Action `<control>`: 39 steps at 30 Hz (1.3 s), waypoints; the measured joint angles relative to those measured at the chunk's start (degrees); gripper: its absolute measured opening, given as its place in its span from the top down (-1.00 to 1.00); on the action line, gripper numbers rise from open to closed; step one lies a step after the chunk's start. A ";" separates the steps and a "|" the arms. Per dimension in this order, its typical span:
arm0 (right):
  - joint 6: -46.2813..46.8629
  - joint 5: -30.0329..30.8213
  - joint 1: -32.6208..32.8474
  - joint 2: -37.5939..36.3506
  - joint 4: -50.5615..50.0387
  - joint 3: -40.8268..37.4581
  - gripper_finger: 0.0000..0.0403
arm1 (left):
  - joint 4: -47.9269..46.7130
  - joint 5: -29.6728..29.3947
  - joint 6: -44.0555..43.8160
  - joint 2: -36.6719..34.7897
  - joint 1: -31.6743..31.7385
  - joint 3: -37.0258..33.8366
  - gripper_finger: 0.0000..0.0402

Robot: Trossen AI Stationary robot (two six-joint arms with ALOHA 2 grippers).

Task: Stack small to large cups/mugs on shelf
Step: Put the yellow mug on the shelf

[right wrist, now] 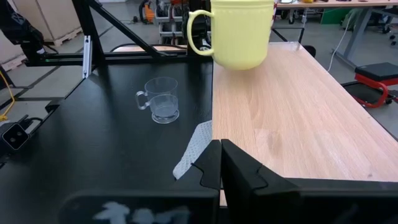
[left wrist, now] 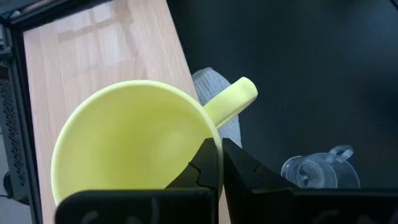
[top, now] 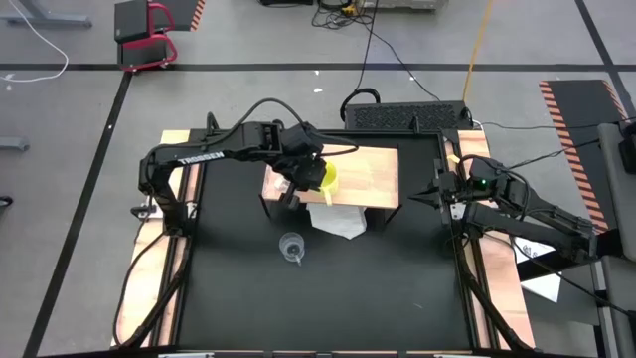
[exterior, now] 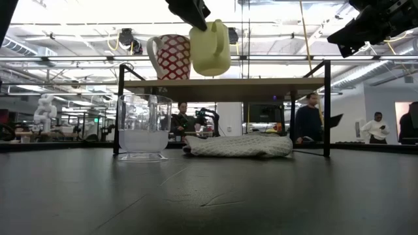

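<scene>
The yellow mug (exterior: 210,49) hangs upright from my left gripper (left wrist: 221,167), just above the shelf (top: 373,174), a light-wood board on a black frame. It also shows in the high view (top: 325,178) and the right wrist view (right wrist: 239,34). A white mug with a red pattern (exterior: 170,57) stands on the shelf beside it, on its base. The clear glass cup (top: 291,247) stands on the black table in front of the shelf. My right gripper (right wrist: 221,165) is shut and waits at the table's right side (top: 437,194). My left gripper holds the yellow mug by its rim (left wrist: 214,140), next to the handle (left wrist: 233,99). One finger (left wrist: 208,168) is inside the mug and the other (left wrist: 242,171) outside. The fingers come from above, pointing down. The mug is upright and lifted clear of the shelf top.
A white cloth (top: 338,221) lies on the table at the shelf's near edge, partly under it. The shelf's right half (right wrist: 292,118) is bare wood. People stand in the room beyond the table (exterior: 305,117). Light wooden strips (top: 139,268) run along the table's sides.
</scene>
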 joint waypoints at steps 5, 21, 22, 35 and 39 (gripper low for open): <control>-0.01 -0.01 -0.02 0.07 0.08 0.00 1.00 | -1.28 1.37 0.51 3.51 -0.04 4.49 0.98; 0.15 -0.02 -0.02 0.33 -0.09 0.00 1.00 | -14.02 -0.34 1.37 17.13 -0.74 24.38 0.98; 0.13 -0.02 -0.02 0.33 -0.09 0.00 1.00 | -14.02 -0.34 1.37 17.13 -0.74 24.38 0.98; 0.16 -0.02 -0.02 0.33 -0.21 0.00 1.00 | -14.02 -0.33 1.36 17.13 -0.74 24.38 0.98; 0.17 -0.02 -0.02 0.33 -0.21 0.00 1.00 | -14.00 -0.32 1.35 17.13 -0.74 24.38 0.98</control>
